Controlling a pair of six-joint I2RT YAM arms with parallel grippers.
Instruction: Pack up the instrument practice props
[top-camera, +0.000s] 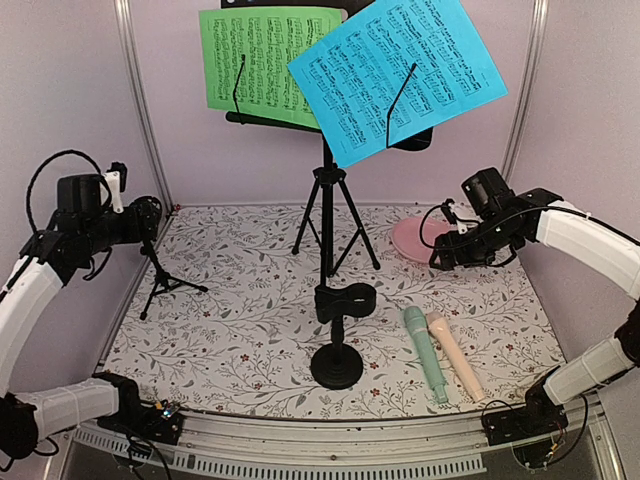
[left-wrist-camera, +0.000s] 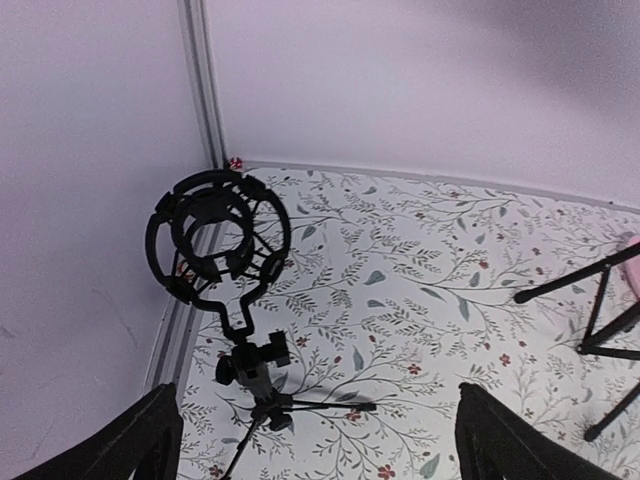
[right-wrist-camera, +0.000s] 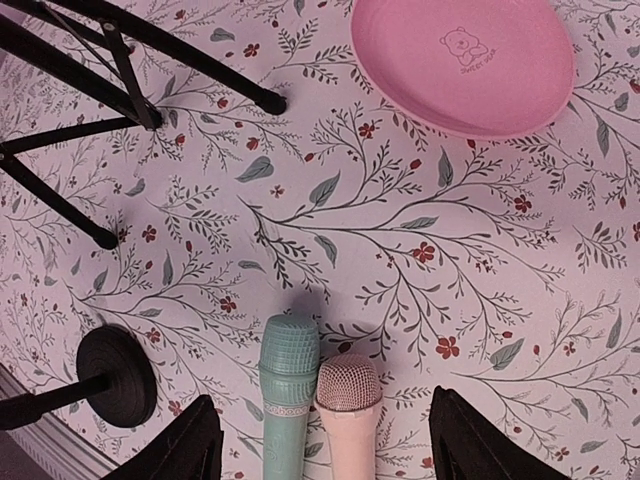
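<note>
A green sheet-music page (top-camera: 265, 65) and a blue one (top-camera: 400, 75) rest on the black music desk (top-camera: 262, 120), which stands on its tripod (top-camera: 328, 215) at the back. A mint-green microphone (top-camera: 425, 355) and a pale-pink microphone (top-camera: 455, 355) lie side by side at the front right. They also show in the right wrist view, mint (right-wrist-camera: 288, 390) and pink (right-wrist-camera: 348, 410). My right gripper (right-wrist-camera: 325, 450) is open above their heads. A small tripod mic support (left-wrist-camera: 215, 240) with a ring mount stands at the left. My left gripper (left-wrist-camera: 320, 450) is open above it.
A second mic support with a round base (top-camera: 338, 365) and clip stands front centre. The round pink dish (top-camera: 415, 238) lies at the back right, under my right arm. The enclosure walls and metal posts (top-camera: 145, 110) close in the left, right and back sides.
</note>
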